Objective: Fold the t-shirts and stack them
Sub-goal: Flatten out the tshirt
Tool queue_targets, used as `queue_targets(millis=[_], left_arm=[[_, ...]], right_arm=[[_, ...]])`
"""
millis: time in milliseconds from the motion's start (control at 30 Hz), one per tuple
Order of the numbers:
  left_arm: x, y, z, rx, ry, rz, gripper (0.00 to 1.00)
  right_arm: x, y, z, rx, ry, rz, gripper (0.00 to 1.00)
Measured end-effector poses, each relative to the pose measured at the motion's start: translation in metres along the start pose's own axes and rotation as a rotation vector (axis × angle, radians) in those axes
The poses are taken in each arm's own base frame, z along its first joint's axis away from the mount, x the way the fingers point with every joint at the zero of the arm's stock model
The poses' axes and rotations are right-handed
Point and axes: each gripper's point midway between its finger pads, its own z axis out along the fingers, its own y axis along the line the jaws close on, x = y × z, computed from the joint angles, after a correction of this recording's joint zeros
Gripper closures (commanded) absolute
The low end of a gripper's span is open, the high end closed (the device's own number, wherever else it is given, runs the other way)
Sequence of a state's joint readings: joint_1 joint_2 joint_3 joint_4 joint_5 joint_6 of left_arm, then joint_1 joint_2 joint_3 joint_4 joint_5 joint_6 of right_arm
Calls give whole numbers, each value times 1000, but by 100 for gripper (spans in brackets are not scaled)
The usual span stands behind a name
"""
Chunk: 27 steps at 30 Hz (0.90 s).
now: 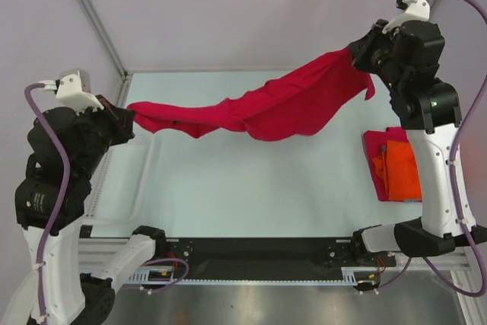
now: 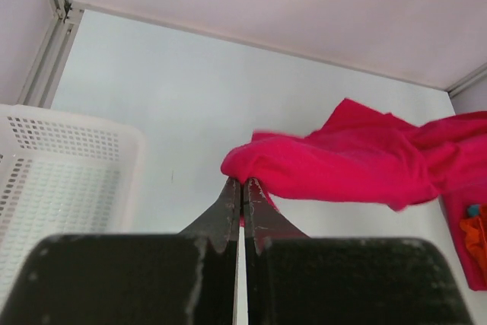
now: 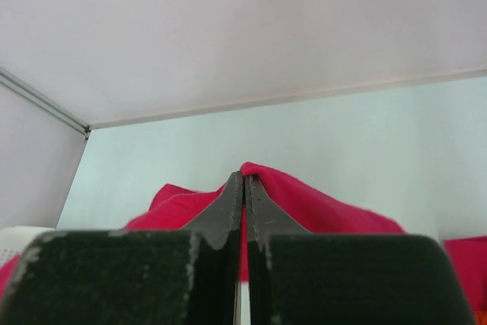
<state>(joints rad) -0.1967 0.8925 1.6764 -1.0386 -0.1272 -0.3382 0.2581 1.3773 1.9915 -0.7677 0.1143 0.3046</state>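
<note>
The soft crimson red cloth t-shirt hangs stretched above the pale table, sagging in its middle. The left gripper is closed tight on one end of it, and the right gripper on the other end. A folded orange t-shirt lies at the table's right side.

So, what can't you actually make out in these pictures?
1. Folded shirt stack, top view: the right arm covers its right side, so the count is unclear.
2. White lattice basket, left wrist view: cut off by the left edge; in the top view the left arm hides most of it.
3. Crimson t-shirt, every view: bunched, so collar and sleeves cannot be told apart.
</note>
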Motion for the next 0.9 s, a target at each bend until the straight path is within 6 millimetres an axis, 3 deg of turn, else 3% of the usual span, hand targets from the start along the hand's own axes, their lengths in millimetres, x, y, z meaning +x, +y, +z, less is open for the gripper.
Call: queue_targets(millis=[133,233,333,400,467,600,633,733,800,900], left_arm=[[5,-3,-1,23,13,-1,100],[26,-2,7,31,71,3,100],[48,0,17,34,139,8,100],[60,1,23,33,171,10,100],[71,1,29,44,203,10,100],[94,0,42,66,259,8,100],[101,0,45,69,277,8,100],[116,3,50,65,316,10,100],[120,4,51,64,323,10,100],[119,3,52,71,316,9,100]], right_arm=[[9,-6,-2,18,36,0,100],[38,-14,16,39,128,8,100],[80,-20,42,51,257,22,100],[113,-21,64,42,354,37,94],[151,-21,88,27,459,57,79],[245,-27,134,0,697,106,71],[269,-29,142,2,750,114,61],[330,-39,146,32,890,123,60],[344,-34,140,22,930,119,59],[334,-17,140,-32,904,116,57]])
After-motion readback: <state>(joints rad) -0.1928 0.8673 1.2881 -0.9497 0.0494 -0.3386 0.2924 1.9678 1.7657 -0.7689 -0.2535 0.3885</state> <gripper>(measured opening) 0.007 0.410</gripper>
